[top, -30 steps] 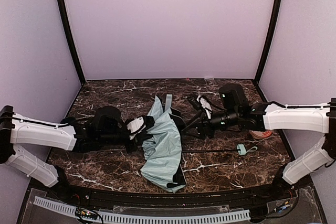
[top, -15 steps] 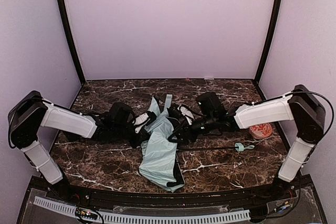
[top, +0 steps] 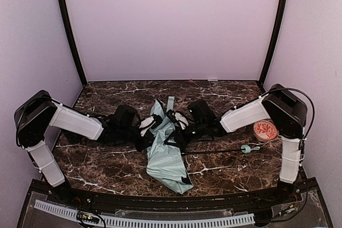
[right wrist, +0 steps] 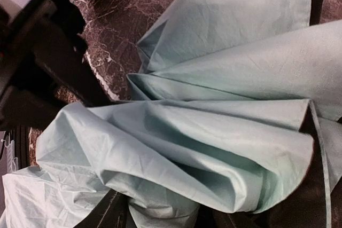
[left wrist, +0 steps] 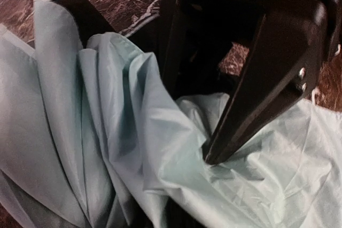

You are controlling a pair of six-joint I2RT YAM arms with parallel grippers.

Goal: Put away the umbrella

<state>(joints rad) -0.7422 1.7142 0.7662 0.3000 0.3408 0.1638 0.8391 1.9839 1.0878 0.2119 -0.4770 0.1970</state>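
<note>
- The umbrella [top: 165,156] lies collapsed but unwrapped in the middle of a dark, white-veined marble tabletop [top: 107,158]. Its canopy is a loose heap between the two arms.
- The canopy is thin, pale mint fabric, crinkled and folded into soft pleats. Black lining [top: 184,177] shows at the near edge.
- A thin black shaft [top: 214,152] runs right along the tabletop to a small mint handle [top: 246,149].
- A narrow mint band [top: 171,102] points toward the back wall.
- The left hand [top: 154,125] is on the canopy's left side. One black finger [left wrist: 251,89] presses its tip into the cloth. I cannot tell whether the hand is pinching anything.
- The right hand [top: 173,130] meets the canopy from the right. Its fingers [right wrist: 48,52] stand apart with a thick fold of fabric between them. Whether they are gripping it is unclear.
- Handling, as a judgement: the umbrella looks light.
- The fabric is limp and probably slick, so a pinch on cloth alone may slide or lift only one pleat.
- The stiff shaft and handle offer the firmer hold.
- A small red patterned dish [top: 265,130] sits near the right arm.
</note>
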